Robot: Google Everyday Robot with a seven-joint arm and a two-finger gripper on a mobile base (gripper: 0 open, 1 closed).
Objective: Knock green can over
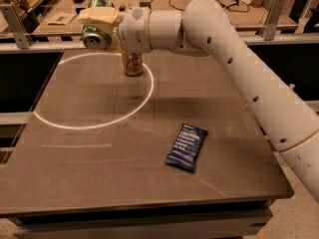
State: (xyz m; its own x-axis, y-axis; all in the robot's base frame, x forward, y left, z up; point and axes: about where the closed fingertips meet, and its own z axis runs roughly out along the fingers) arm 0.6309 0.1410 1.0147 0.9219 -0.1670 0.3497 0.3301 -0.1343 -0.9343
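I see a white arm (239,68): fat glossy tubular links, rounded joints, small dark round holes dotted along it, and a thin tan seam ring on the lower link. Wrist housing (137,29) is a white barrel. Gripper (97,18) is cream-yellow and blocky, at the arm's far end, upper left of view.

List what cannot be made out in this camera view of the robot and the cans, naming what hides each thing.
1. Camera view: the gripper, near the far left corner of the table, covers the green can's middle. The can is held above the table.
2. The gold-orange can's top is hidden behind the arm.
3. The blue packet's print is too small to read.
4. The arm runs off the right edge.
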